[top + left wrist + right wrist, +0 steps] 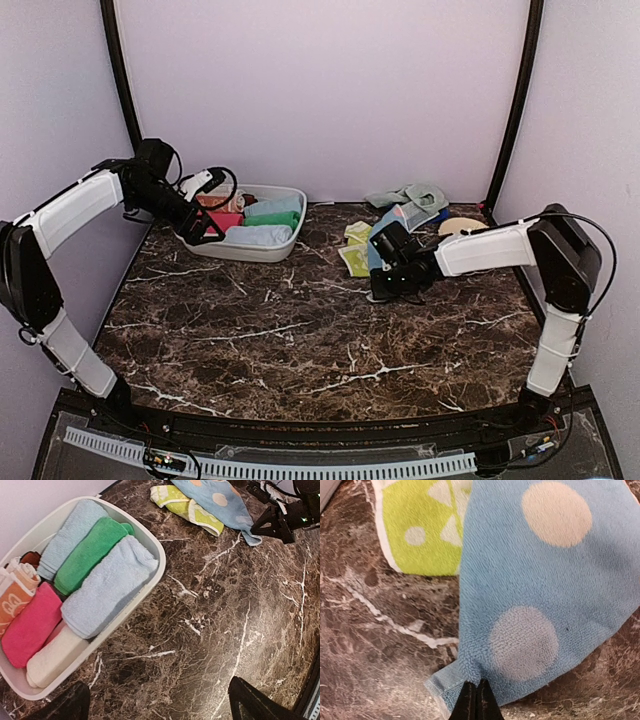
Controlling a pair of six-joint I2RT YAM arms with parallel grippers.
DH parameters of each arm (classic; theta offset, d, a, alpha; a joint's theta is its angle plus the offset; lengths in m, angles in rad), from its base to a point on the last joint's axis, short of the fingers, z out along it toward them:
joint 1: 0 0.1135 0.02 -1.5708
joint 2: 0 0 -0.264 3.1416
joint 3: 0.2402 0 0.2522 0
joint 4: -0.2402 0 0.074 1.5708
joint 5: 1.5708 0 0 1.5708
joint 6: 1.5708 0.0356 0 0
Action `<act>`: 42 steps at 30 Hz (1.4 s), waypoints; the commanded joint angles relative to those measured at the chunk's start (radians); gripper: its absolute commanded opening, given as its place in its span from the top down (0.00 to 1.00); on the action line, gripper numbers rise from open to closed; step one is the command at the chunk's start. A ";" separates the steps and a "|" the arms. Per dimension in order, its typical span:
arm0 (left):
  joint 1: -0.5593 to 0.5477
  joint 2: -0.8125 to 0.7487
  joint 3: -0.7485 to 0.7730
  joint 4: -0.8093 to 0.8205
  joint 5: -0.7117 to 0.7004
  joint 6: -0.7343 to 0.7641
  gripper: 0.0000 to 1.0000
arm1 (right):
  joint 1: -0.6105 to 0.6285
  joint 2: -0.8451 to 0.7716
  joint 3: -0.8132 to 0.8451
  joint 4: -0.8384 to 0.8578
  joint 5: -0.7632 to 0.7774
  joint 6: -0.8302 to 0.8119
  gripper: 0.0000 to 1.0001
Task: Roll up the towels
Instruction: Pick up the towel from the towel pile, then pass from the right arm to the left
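A light-blue towel (545,580) with cream and pale spots lies partly over a yellow-green towel (420,530) on the dark marble table. My right gripper (476,685) is shut on the blue towel's near hem, beside a folded corner. From above, this gripper (385,285) sits right of centre at the blue towel (395,220). My left gripper (160,705) hangs open over bare marble next to the white tub (155,545), holding nothing. Several rolled towels lie in the tub: pale blue (107,587), green (90,555), pink (30,625), cream and peach-orange.
The tub (265,253) stands at the back left. At the back right lie a mint towel (410,195) and a round beige disc (455,226). Purple walls close in the back and both sides.
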 commanded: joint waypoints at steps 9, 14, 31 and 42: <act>0.003 -0.127 -0.052 0.139 -0.126 -0.082 0.01 | 0.013 -0.199 0.449 -0.116 -0.212 -0.111 1.00; 0.003 -0.170 -0.120 0.092 0.056 0.000 0.01 | 0.071 -0.180 0.584 -0.112 -0.300 -0.095 1.00; -0.184 -0.181 -0.189 0.015 0.307 0.052 0.01 | 0.131 -0.077 0.401 0.350 -0.544 0.165 1.00; -0.283 -0.180 -0.221 0.341 0.060 -0.106 0.08 | 0.184 0.025 0.354 0.597 -0.447 0.415 1.00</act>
